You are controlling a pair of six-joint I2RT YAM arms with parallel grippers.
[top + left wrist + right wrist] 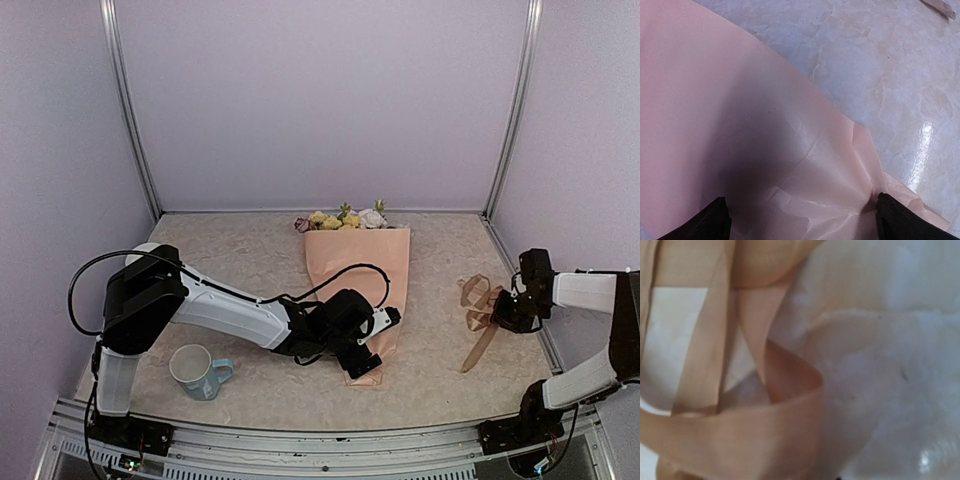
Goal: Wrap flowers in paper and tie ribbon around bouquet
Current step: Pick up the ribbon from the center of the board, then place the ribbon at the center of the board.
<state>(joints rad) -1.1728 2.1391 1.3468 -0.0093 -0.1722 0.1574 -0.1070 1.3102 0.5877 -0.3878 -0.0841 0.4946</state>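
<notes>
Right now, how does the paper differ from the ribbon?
The paper is a broad peach-pink sheet, wrapped as a cone around the flowers mid-table; the ribbon is a narrow tan strip, lying in loose loops near the right edge. Both rest on the table.

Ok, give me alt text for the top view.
A peach paper cone holding flowers lies centrally on the table, blooms toward the back, with the left gripper open over its narrow end. At the right, the right gripper is at a looped tan ribbon; a mug stands front-left.
</notes>
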